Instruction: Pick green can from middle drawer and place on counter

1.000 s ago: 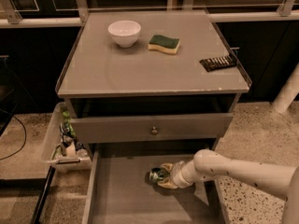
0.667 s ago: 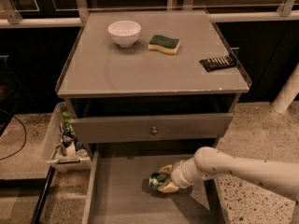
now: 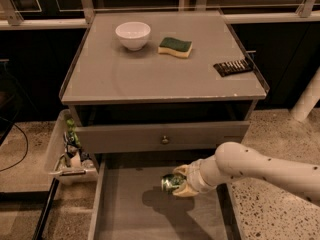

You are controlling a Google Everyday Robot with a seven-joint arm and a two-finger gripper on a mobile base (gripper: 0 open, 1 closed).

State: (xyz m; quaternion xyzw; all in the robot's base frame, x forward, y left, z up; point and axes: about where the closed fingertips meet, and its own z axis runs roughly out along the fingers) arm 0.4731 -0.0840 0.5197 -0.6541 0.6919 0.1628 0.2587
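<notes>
The green can (image 3: 171, 182) is small, dark green with a silvery end, held on its side over the open middle drawer (image 3: 130, 214). My gripper (image 3: 179, 182) reaches in from the right on a white arm and is shut on the can, a little above the drawer floor, where its shadow falls. The grey counter (image 3: 150, 76) is the cabinet top above.
On the counter stand a white bowl (image 3: 132, 35), a green-and-yellow sponge (image 3: 175, 47) and a dark flat object (image 3: 233, 67) near the right edge. A closed drawer front with a round knob (image 3: 164, 140) is above the open drawer. A white bin (image 3: 67, 151) with items stands at the left.
My gripper and the can have lifted slightly off the drawer floor and shifted a little to the right.
</notes>
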